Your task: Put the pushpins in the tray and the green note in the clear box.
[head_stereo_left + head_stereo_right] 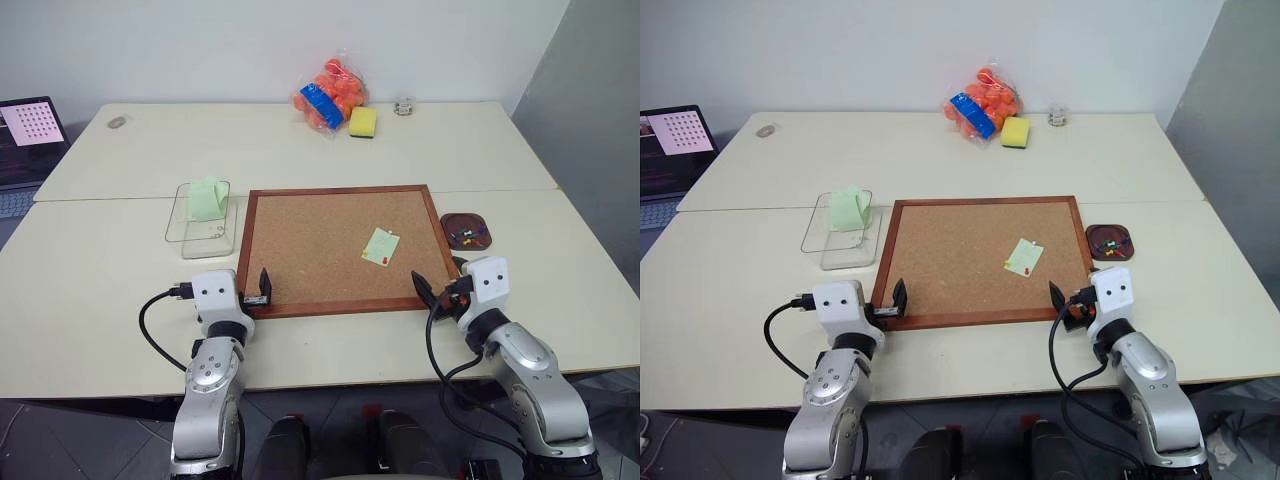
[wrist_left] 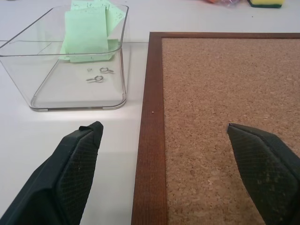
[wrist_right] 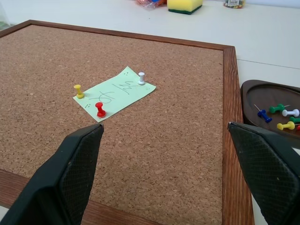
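The green note [image 3: 115, 93] is pinned flat to the cork board [image 1: 320, 245], in the board's right half, held by three pushpins — a red one [image 3: 100, 109], a yellow one [image 3: 78, 91] and a white one [image 3: 141, 78]. So the note's part of the job has not begun. The tray [image 1: 467, 230] sits on the worktop just beside the board's right frame and already holds several loose pins of mixed colours. The clear box [image 1: 200, 218] stands just beside the board's left frame, with several loose mint-green notes inside. The left claw [image 1: 262, 290] hovers over the board's near left corner, spread wide and empty; the right claw [image 1: 430, 295] hovers at the near right corner — likewise spread and empty. Left to do, by my judgement: three pins out, then the note across.
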Controlling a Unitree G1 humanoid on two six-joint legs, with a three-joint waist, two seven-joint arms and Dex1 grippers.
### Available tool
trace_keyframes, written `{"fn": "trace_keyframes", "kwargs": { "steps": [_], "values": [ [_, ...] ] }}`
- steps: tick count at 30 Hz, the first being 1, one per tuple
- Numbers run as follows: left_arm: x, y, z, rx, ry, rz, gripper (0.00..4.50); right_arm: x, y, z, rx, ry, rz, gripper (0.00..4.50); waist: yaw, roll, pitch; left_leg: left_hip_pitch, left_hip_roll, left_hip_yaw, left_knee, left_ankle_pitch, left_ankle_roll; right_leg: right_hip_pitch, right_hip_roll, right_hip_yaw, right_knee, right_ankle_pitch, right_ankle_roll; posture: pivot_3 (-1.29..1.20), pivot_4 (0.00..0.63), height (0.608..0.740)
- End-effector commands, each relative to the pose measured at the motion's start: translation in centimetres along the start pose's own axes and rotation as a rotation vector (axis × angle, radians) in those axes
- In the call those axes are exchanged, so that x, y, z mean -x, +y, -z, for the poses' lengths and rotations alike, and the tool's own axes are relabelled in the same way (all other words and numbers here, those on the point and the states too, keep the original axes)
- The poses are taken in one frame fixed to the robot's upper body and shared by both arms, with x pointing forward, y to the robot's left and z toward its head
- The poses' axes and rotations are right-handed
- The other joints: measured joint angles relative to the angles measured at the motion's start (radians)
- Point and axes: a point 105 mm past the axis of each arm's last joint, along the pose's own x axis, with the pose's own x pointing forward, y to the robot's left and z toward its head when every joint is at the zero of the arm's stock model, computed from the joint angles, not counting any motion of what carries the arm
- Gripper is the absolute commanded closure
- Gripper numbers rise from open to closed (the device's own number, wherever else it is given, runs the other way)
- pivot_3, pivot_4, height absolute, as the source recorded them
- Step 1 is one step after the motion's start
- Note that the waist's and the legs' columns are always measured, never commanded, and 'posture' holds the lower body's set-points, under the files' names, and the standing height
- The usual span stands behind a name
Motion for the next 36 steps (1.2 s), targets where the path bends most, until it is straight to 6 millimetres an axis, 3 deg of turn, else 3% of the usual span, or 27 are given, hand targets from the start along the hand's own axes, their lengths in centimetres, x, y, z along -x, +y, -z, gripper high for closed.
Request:
{"fn": "trace_keyframes", "kwargs": {
  "steps": [1,14,20,24,29,30,32,36],
  "values": [
    [0.0,-0.2,-1.6,-0.007,-0.057,0.008,0.04,0.2,-0.7,-1.8,0.032,-0.069,0.030,0.00,0.000,0.000,0.000,0.000,0.000,0.000,0.000,0.000,0.000,0.000,0.000,0.000,0.000,0.000,0.000,0.00,0.150,0.740],
    [0.3,0.5,-2.3,-0.013,-0.100,-0.048,0.04,1.0,-1.8,-3.0,0.078,-0.130,0.079,0.00,0.000,0.000,0.000,0.000,0.000,0.000,0.000,0.000,0.000,0.000,0.000,0.000,0.000,0.000,0.000,0.00,0.150,0.740],
    [-0.3,0.5,-2.7,-0.017,-0.113,-0.038,0.04,0.9,-1.7,-2.5,0.071,-0.118,0.080,0.00,0.000,0.000,0.000,0.000,0.000,0.000,0.000,0.000,0.000,0.000,0.000,0.000,0.000,0.000,0.000,0.00,0.150,0.740],
    [-1.4,-2.3,-3.4,-0.072,-0.131,0.137,0.04,0.4,-1.9,-3.2,0.083,-0.133,0.057,0.00,0.000,0.000,0.000,0.000,0.000,0.000,0.000,0.000,0.000,0.000,0.000,0.000,0.000,0.000,0.000,0.00,0.150,0.740],
    [-2.5,-6.4,-4.6,-0.089,-0.117,0.498,0.04,-0.5,-1.7,-4.0,0.085,-0.142,-0.039,0.00,0.000,0.000,0.000,0.000,-0.001,0.000,0.000,0.000,0.000,0.000,0.000,0.000,0.000,0.000,0.000,0.00,0.150,0.740],
    [-2.5,-7.1,-4.5,-0.078,-0.090,0.591,0.39,-0.9,-1.4,-4.0,0.074,-0.136,-0.073,0.00,-0.001,0.000,0.000,0.000,0.000,0.000,0.000,0.000,0.000,0.000,0.000,0.000,0.000,0.000,0.000,0.00,0.150,0.740],
    [-3.1,-7.6,-4.1,-0.089,-0.039,0.693,0.58,-1.4,-1.0,-3.9,0.081,-0.120,-0.144,0.00,-0.003,0.000,0.000,0.000,0.000,0.000,0.000,0.000,0.000,0.000,0.001,0.000,0.000,0.000,0.000,0.00,0.150,0.740],
    [-3.7,-8.9,-3.4,-0.065,0.043,0.846,1.44,-2.7,-0.6,-3.3,0.078,-0.087,-0.235,0.00,-0.005,0.000,0.000,0.001,0.000,0.000,0.000,0.000,0.000,0.000,0.002,0.000,0.001,0.000,0.000,0.00,0.150,0.740]
  ]
}}
